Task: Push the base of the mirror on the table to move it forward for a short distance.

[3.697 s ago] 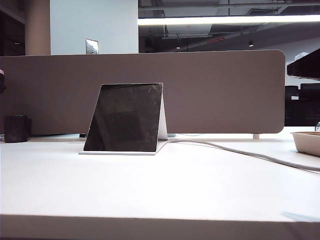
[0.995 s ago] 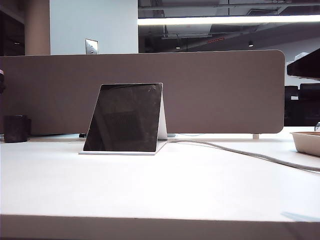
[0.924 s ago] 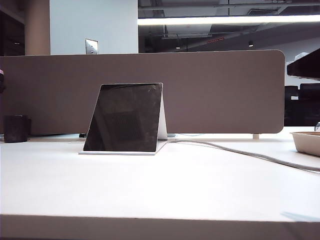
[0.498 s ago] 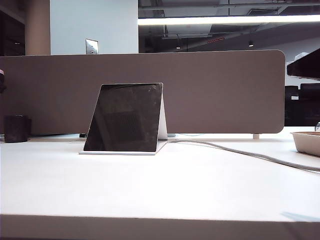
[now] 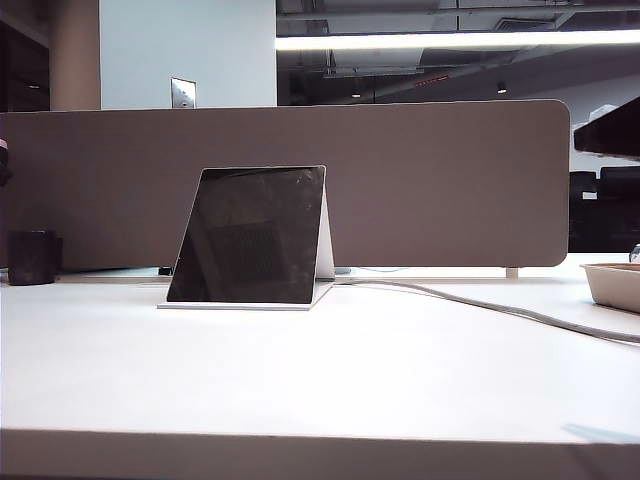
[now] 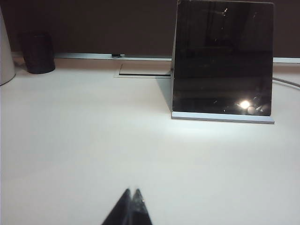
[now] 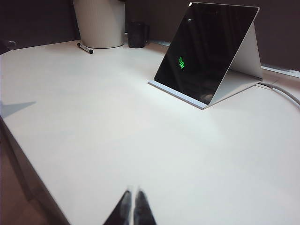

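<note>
- No change is noted against the earlier frames: the mirror (image 5: 250, 235) stands on its base (image 5: 240, 305) left of centre on the bench (image 5: 330, 380), untouched.
- The left gripper (image 6: 131, 206) and right gripper (image 7: 132, 206) are held well apart from it, jaws clenched.
- The push is judged not yet begun.

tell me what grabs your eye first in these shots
The dark glossy mirror leans on its white stand at the middle of the table, its thin base flat on the surface, with a grey-brown divider behind it. Both the left gripper and right gripper hover well short of it, jaws shut, touching nothing. A grey cable trails off to the mirror's right.
</note>
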{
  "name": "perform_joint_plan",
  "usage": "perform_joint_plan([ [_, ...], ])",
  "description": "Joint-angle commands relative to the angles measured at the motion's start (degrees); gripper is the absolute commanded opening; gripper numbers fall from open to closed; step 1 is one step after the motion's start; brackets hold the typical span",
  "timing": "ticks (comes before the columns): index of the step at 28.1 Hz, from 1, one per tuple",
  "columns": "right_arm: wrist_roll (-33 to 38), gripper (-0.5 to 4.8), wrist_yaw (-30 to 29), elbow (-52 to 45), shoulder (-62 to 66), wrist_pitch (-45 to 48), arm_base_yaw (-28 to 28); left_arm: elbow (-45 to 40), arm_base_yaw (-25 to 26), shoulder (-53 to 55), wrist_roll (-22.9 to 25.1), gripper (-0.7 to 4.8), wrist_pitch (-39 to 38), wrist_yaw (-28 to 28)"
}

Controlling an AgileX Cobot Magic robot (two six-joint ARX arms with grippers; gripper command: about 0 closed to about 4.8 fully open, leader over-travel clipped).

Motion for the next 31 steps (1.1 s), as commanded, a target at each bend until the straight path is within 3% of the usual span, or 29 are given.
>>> perform_joint_plan([
  [1,-0.1,0.22,0.0,0.0,0.0,1.0,0.0,0.1,0.0,0.0,0.2,-0.02,0.3,0.2],
  [18,-0.1,0.22,-0.2,0.0,0.0,1.0,-1.4,0.1,0.0,0.0,0.2,-0.02,0.2,0.0],
  [31,-0.1,0.22,0.1,0.0,0.0,1.0,-25.3,0.1,2.3,0.0,0.2,-0.02,0.2,0.0],
])
